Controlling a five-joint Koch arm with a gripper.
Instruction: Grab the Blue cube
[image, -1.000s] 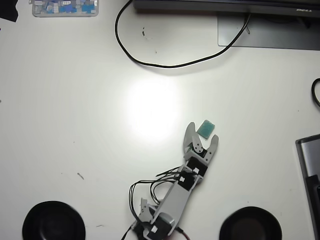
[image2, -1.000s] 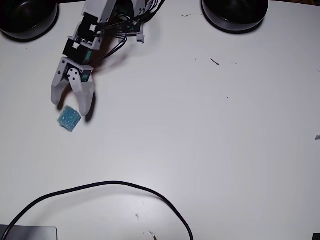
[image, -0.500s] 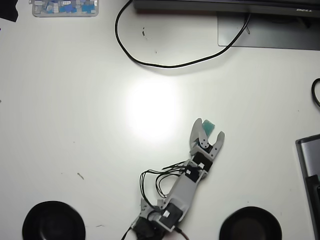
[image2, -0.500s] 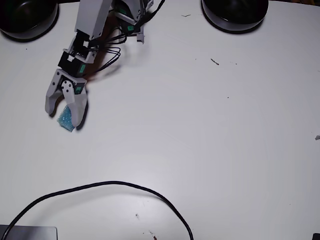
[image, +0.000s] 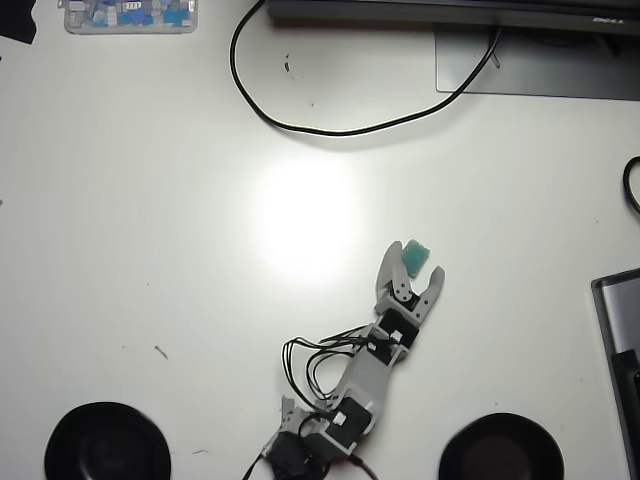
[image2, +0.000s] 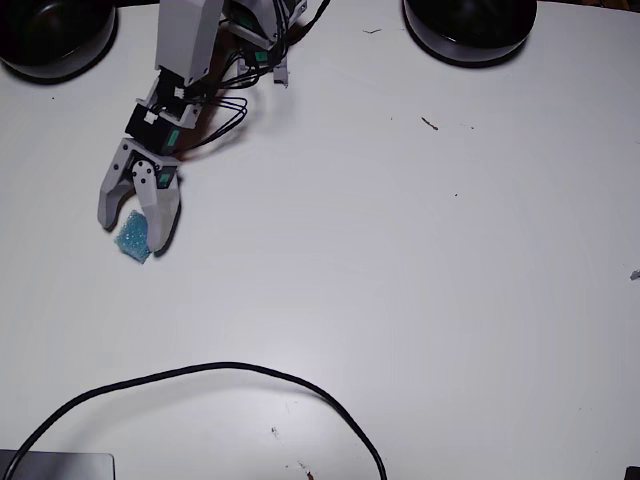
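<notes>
In the overhead view we start at the near edge of the white tabletop (image: 150, 250), where two black bowls sit, one (image: 106, 442) toward the left corner and one (image: 500, 447) toward the right. Between them the arm's base stands, and the arm reaches away from that edge, leaning to the right, with loops of black wire beside it.

At its end we see the claw (image: 411, 265), its jaws spread apart and clamped on nothing. The Blue cube (image: 417, 256) lies on the tabletop right at the tips, partly between them, closer to the left jaw in this view. In the fixed view the claw (image2: 133, 228) points downward in the picture and the Blue cube (image2: 132, 239) shows between the spread tips, its lower corner poking out past them; we cannot tell whether either jaw touches it.

Farther on, a black cable (image: 300, 125) curves across the tabletop toward the far edge. At the far left corner a clear plastic tray (image: 130, 16) holds small blue and white pieces.
</notes>
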